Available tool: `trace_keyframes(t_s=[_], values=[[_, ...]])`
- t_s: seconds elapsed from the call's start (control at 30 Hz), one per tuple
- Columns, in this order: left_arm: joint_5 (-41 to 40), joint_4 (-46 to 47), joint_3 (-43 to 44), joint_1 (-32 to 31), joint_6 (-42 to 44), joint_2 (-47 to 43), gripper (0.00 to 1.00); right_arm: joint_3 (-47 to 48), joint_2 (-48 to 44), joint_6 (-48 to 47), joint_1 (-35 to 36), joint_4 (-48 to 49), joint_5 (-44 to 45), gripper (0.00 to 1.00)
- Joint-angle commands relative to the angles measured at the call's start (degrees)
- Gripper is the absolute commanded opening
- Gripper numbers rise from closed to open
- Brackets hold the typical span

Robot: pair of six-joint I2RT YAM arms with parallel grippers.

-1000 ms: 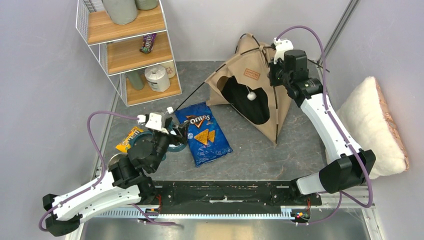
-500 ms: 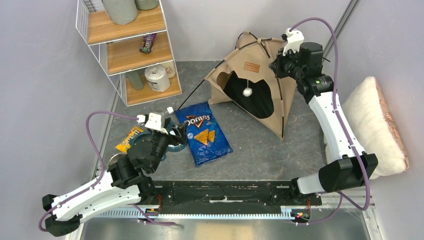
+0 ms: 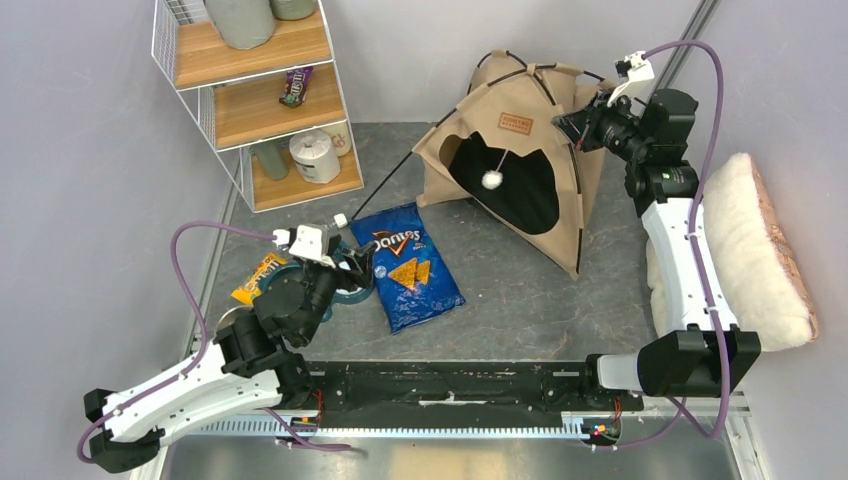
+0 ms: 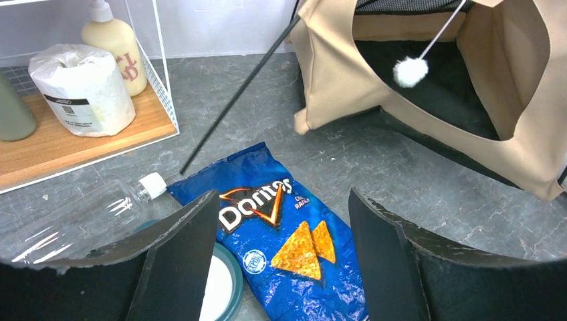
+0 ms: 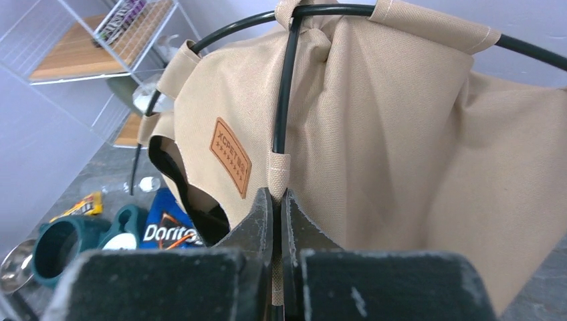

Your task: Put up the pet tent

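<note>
Pet tent (image 3: 520, 150): is being held raised at the far right of the table (image 3: 500, 310), between the wire shelf (image 3: 255, 95) and the cushion (image 3: 745, 250), with its dark doorway facing near-left.
Right gripper (image 5: 275, 200): is being pressed almost fully closed on a black pole (image 5: 286, 93), at the point where a fabric loop wraps it, on the tent's upper right side.
Left gripper (image 4: 281, 200): is being held wide apart with nothing between the fingers, over the Doritos bag (image 3: 405, 268) at the near left, well apart from the tent.
Pom-pom (image 3: 492, 180): is being hung on its string in the doorway.
Patch label (image 3: 516, 123): is being shown above the doorway.
Loose pole end (image 4: 237, 90): is being left jutting out of the tent's left corner toward the shelf.
Done, as judged: the shell is being carried in a domed shape, with the poles arching over the top.
Outstanding, as judged: the jutting pole end is waiting to be seated and the tent to be set squarely down. Whether the far corners are seated cannot be told.
</note>
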Motion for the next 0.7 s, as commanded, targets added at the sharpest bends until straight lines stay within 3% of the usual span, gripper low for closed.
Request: trace_keyframes(t_s=[0.0, 0.43, 0.67], values=[[-1.56, 0.83, 2.95, -0.07, -0.22, -0.09, 0.77, -1.30, -3.51, 2.08, -0.55, 7.35, -10.21, 0.00], [-1.61, -0.48, 4.17, -0.12, -0.13, -0.08, 0.76, -6.00, -5.25, 8.93, -0.68, 15.00, -22.08, 0.00], [-1.63, -0.40, 3.94, -0.12, -0.57, 0.57, 0.77, -5.86, 0.10, 3.24, -0.68, 11.71, -23.59, 0.00]])
